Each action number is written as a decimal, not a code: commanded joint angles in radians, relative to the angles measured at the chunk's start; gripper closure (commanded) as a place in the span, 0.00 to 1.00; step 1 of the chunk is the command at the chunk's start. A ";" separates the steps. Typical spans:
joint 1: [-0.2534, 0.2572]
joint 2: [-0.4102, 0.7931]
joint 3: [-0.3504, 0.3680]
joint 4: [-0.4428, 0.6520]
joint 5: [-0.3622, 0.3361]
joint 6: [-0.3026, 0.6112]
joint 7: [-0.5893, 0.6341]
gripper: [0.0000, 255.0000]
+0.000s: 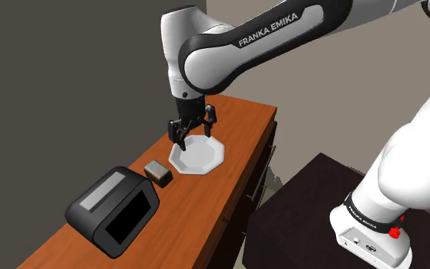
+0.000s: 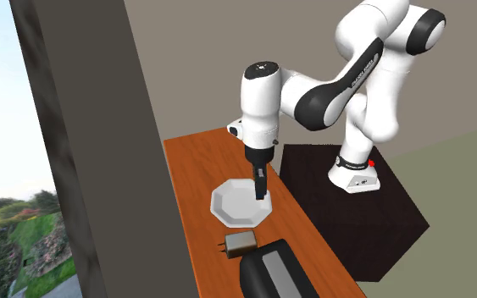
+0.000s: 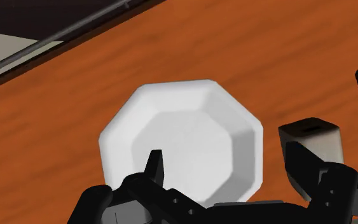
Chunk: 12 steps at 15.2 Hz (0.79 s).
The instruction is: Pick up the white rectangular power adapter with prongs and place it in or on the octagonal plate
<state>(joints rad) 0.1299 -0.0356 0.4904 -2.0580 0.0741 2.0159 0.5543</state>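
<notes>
Shoulder view: black two-finger gripper (image 1: 192, 130) hangs open, empty, over the white octagonal plate (image 1: 198, 157); the greyish rectangular power adapter (image 1: 158, 173) sits on the reddish wooden tabletop (image 1: 244, 122) just beside it, seemingly not touching.

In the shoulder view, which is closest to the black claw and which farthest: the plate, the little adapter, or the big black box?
1. Octagonal plate, just below the open gripper.
2. Power adapter, beside the plate, toward the view's lower left.
3. Black appliance, farthest, further toward the lower left.
</notes>
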 commanded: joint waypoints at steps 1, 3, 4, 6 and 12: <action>0.016 0.079 0.022 0.058 -0.047 0.017 0.064 0.00; 0.039 0.161 0.034 0.126 -0.100 0.023 0.124 0.00; 0.053 0.203 0.037 0.163 -0.127 0.024 0.154 0.00; 0.087 0.287 0.038 0.241 -0.180 0.020 0.208 0.00; 0.184 0.478 0.015 0.436 -0.287 -0.002 0.308 0.00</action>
<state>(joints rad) 0.3045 0.4269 0.5083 -1.6388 -0.2036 2.0156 0.8527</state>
